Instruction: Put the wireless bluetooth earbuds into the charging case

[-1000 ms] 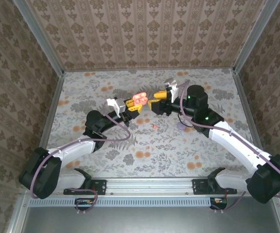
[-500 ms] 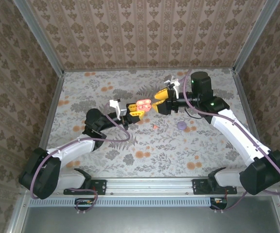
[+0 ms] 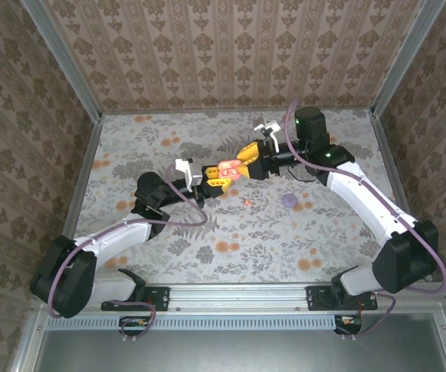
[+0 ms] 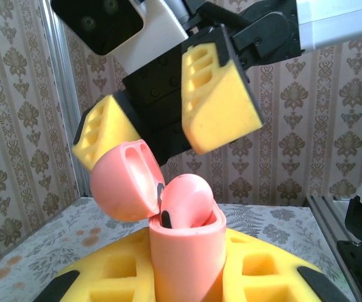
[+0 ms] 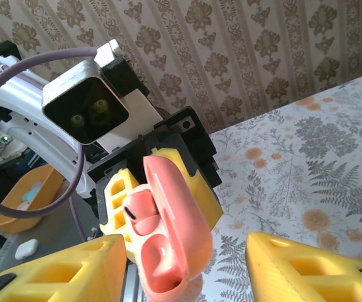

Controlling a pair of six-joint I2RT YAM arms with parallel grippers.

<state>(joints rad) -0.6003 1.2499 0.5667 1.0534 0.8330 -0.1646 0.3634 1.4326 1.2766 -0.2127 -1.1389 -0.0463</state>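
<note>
We see the left gripper [image 3: 220, 177] pinching the coral charging case [image 3: 227, 168] by its base, held above the middle of the floral table [image 3: 207, 232]. Its lid [image 4: 127, 182] stands open, and one earbud [image 4: 187, 200] sits inside, its rounded top above the rim. The right gripper [image 3: 242, 161] is spread, its yellow fingers [image 4: 222, 100] flanking the lid; we cannot tell whether they touch it. A second earbud [image 3: 247, 201] lies on the table near a purple disc [image 3: 289, 200].

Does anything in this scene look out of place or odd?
Yes. A tiny coral-pink earbud lies loose on the floral table, apart from the small coral-pink plastic charging case, which the left gripper holds with its lid open and one well empty.
</note>
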